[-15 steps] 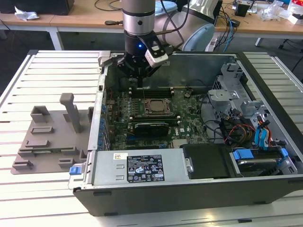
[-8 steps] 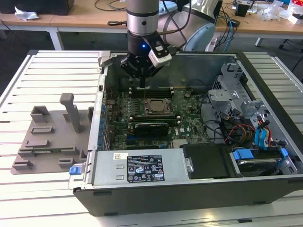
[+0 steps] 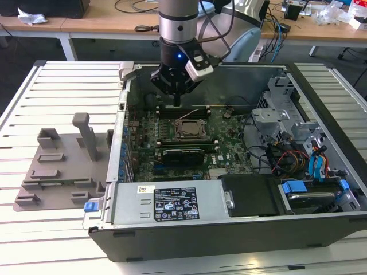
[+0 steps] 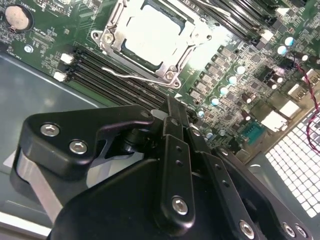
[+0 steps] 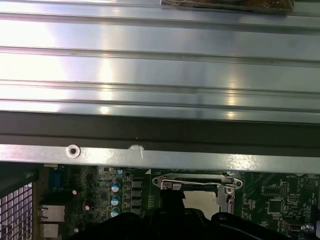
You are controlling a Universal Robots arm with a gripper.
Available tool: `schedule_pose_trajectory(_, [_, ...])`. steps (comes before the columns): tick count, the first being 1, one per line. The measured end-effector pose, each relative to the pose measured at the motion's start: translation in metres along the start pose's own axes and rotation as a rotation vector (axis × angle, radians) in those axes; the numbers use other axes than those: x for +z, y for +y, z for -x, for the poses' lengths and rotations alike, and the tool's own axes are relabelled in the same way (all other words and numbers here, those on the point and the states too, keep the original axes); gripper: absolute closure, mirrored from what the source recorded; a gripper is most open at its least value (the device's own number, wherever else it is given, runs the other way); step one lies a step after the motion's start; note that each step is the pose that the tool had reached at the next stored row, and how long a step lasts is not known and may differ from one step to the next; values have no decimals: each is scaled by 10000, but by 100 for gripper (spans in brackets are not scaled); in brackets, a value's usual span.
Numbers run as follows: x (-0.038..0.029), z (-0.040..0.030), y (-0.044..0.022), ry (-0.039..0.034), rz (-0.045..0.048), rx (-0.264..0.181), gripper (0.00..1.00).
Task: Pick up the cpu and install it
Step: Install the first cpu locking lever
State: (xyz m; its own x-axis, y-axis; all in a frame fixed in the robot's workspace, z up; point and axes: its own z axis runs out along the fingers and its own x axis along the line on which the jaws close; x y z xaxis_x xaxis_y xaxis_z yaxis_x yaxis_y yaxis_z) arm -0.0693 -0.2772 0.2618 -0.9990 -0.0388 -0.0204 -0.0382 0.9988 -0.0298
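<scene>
- Cpu (image 4: 150, 37) sits in the socket (image 4: 112, 35), just ahead of my gripper (image 4: 170, 107).
- Fingers look pressed together, gripping nothing I can see.

We log the arm (image 3: 176, 23) entering from the top centre of the exterior view, silver wrist section vertical, black wrist block below with a blue light lit. The gripper (image 3: 177, 101) points straight down, upper centre of frame, its black fingers (image 4: 176, 131) drawn together at the tip, nothing seen between them in the second wrist view.
</scene>
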Motion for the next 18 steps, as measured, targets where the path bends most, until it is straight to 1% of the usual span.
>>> schedule_pose_trajectory(2, [14,9,0,1,0,0,89])
schedule_pose_trajectory(4, [62,11,1,7,0,0,89])
schedule_pose_trajectory(6, [127,10,3,13,-1,0,89])
schedule_pose_trajectory(8, [158,9,4,13,0,0,89])
schedule_pose_trajectory(12, [203,9,5,13,0,0,89])
schedule_pose_trajectory(18, [232,9,6,13,0,0,89])
